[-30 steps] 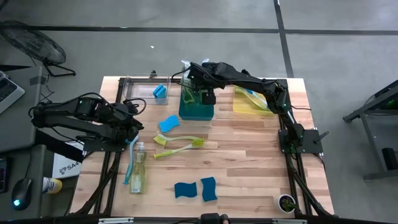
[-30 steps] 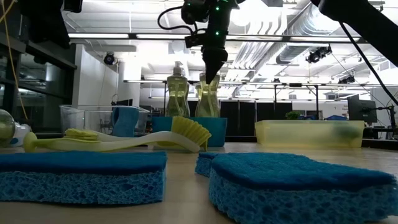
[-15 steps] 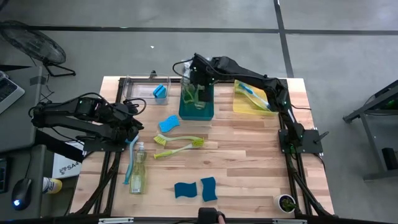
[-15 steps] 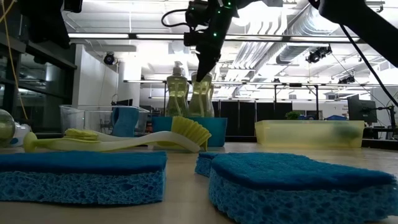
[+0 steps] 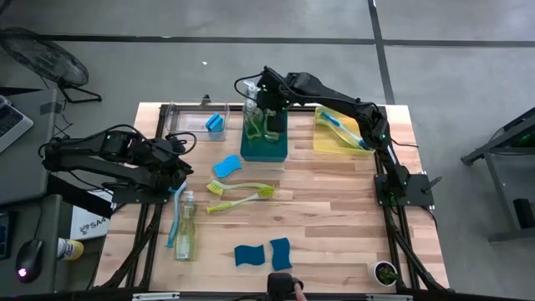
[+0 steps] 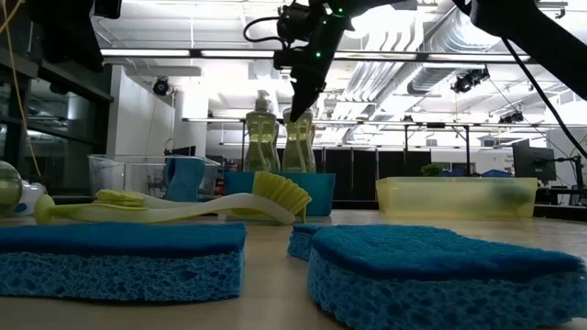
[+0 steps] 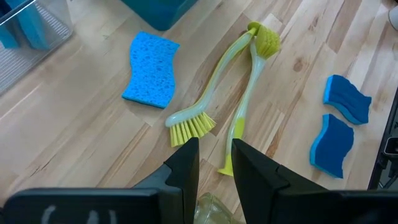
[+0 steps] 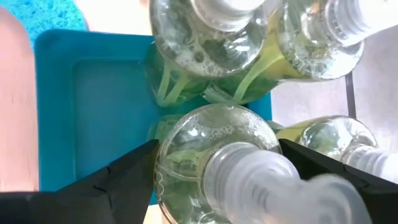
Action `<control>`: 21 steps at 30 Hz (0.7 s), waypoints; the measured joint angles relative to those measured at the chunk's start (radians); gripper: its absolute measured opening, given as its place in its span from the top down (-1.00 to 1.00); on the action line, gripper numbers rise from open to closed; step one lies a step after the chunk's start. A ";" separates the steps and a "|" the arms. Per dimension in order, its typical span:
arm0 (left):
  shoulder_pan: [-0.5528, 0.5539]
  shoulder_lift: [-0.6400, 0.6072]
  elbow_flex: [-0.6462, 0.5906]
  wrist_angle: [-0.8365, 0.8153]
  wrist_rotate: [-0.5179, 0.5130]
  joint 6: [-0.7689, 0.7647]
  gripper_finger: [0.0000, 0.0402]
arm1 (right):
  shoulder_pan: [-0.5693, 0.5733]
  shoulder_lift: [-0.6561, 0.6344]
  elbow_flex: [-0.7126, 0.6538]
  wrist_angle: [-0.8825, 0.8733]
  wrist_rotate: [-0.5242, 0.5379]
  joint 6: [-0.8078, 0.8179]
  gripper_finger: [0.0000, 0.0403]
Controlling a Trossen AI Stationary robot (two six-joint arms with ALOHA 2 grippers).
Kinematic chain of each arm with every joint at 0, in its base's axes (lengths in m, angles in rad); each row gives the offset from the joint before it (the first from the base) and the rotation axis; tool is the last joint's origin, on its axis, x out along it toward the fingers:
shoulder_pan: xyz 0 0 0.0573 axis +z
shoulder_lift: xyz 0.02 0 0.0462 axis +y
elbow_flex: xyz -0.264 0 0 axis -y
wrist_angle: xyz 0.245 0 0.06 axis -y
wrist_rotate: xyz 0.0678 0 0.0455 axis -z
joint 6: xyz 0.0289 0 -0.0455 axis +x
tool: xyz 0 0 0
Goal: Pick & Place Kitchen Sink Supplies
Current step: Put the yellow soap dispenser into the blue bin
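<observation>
1. The right gripper (image 5: 266, 107) has carried a soap bottle (image 8: 214, 163) toward the rear of the teal bin (image 5: 264, 149) over the last second. Its fingers (image 8: 127, 174) straddle the bottle's shoulder, closed against the clear plastic.
2. In the low view, the held bottle (image 6: 299, 142) hangs directly beneath the gripper and now stands almost upright beside a second bottle (image 6: 260, 136). Placement looks nearly finished; release appears to be the remaining step.
3. The right wrist view shows more bottles crowded just beyond the held one, with open teal floor to one side.
4. The left gripper (image 7: 213, 163) waits well apart, its fingers narrowly parted and holding nothing. Just ahead of it lie two lime-green brushes (image 7: 236, 93), a blue sponge (image 7: 151, 70) and two more sponges (image 7: 341, 121); a bottle top (image 7: 214, 210) shows directly beneath.
5. The surface is a pale wooden table (image 5: 334, 209). Behind it, the low view shows a large indoor hall with ceiling ducts and strip lights.
</observation>
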State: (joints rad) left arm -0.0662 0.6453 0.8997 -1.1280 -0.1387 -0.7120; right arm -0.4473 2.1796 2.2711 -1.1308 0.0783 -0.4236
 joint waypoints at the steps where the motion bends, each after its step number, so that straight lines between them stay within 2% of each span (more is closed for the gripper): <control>1: 0.000 0.000 0.000 0.000 0.000 0.000 0.54 | 0.000 0.000 0.000 -0.001 -0.001 -0.003 -0.55; 6: 0.000 0.000 0.000 0.000 0.000 0.000 0.54 | 0.002 -0.001 0.000 -0.009 0.006 -0.006 -0.59; 16: 0.000 0.000 0.000 0.000 0.000 0.000 0.54 | 0.024 -0.005 0.002 -0.050 0.096 0.000 -0.87; 21: 0.000 0.000 0.000 0.000 0.000 0.000 0.54 | 0.048 -0.005 0.002 -0.088 0.120 0.009 -0.92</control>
State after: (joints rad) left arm -0.0660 0.6455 0.8997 -1.1282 -0.1390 -0.7120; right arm -0.3994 2.1750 2.2726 -1.2186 0.1987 -0.4144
